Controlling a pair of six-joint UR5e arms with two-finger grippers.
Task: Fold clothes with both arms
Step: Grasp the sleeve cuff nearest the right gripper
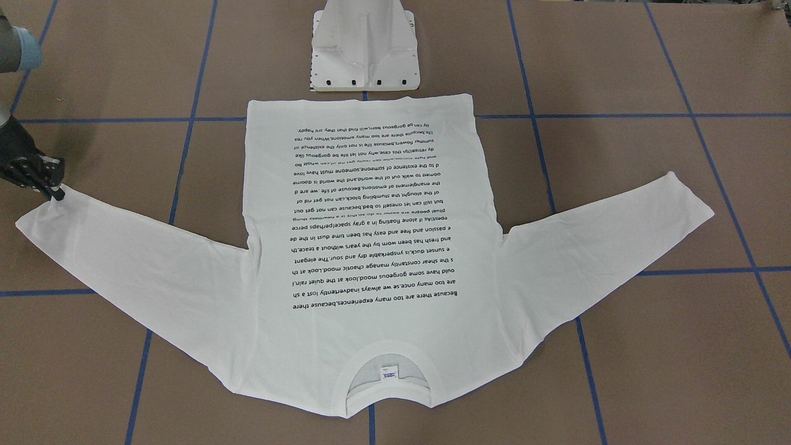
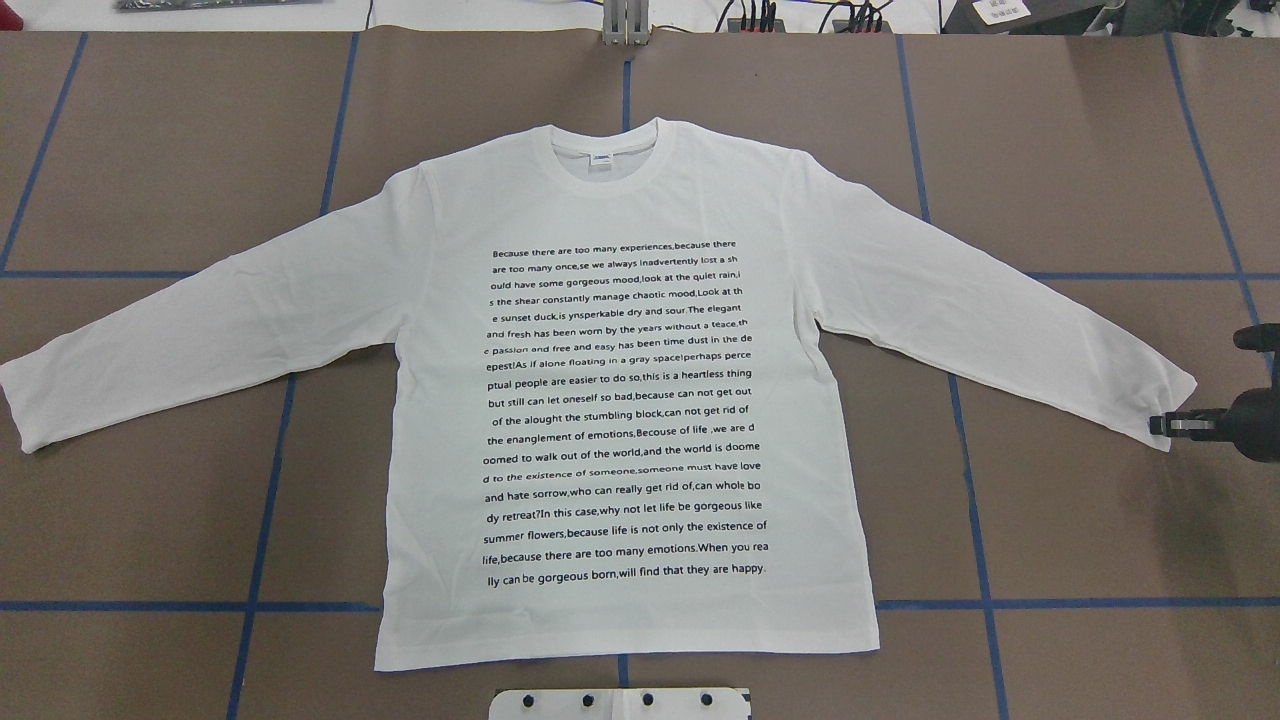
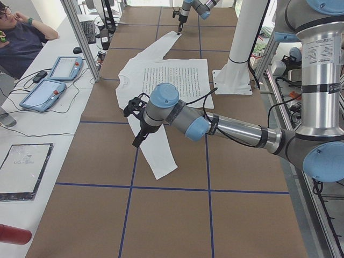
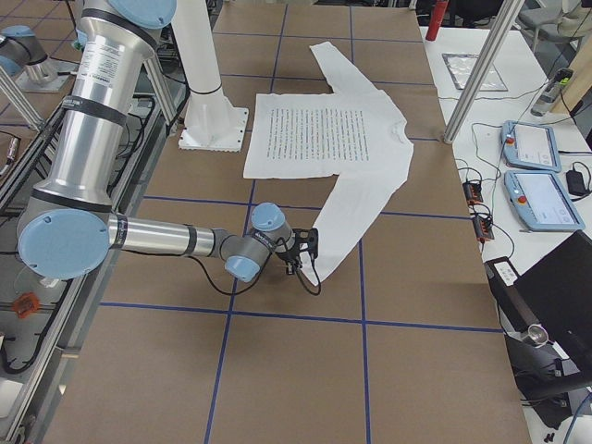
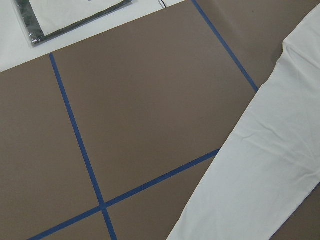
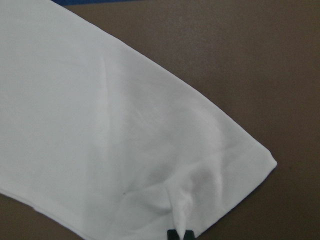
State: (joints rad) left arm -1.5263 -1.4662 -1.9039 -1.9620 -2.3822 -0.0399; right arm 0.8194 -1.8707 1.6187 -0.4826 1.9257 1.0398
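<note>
You have the shirt point(image 2: 630, 400) flat on the table point(image 2: 1050, 130) right in front of the pedestal point(image 1: 364, 62), print point(image 2: 625, 410) face up. The hem is just beside the pedestal base and the collar is on the far side from it, with the neck label point(image 1: 389, 372) showing inside the collar. Both sleeves are spread out, one to each side of the pedestal. Your right gripper point(image 2: 1158, 426) sits low at the cuff of the sleeve on the pedestal's right. The right wrist view shows its fingertips point(image 6: 173, 234) closed together, pinching a small pucker of cuff fabric. Your left gripper point(image 3: 138, 138) hangs above the other sleeve, on the pedestal's left. Only the side view shows it, and it stands wide open. The left wrist view gives you the sleeve and table with blue tape lines point(image 5: 75, 125).
</note>
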